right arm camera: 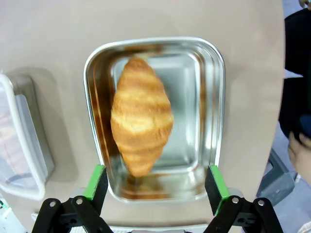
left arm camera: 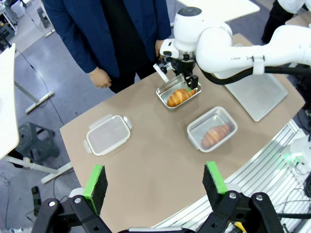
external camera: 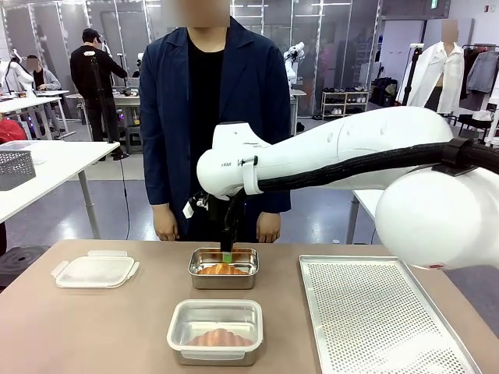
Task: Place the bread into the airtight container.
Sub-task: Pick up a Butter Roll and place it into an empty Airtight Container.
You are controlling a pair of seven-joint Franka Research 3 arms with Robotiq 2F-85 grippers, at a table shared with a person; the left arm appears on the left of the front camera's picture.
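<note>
Table of tan laminate (external camera: 93,327) carries, nearest the robot, a clear-rimmed steel airtight container (external camera: 215,331) holding one golden croissant (external camera: 218,338). Right of it lies a perforated metal tray (external camera: 382,319); to the left, a clear plastic lid (external camera: 95,271). Farther back, a shiny steel pan (right arm camera: 155,116) holds a second golden croissant (right arm camera: 141,121), with the right gripper (right arm camera: 155,182) hovering just above it, fingers spread wide and empty. The left gripper (left arm camera: 155,180) is also spread, high above the near table edge. A person in a navy jacket (external camera: 207,117) stands behind.
</note>
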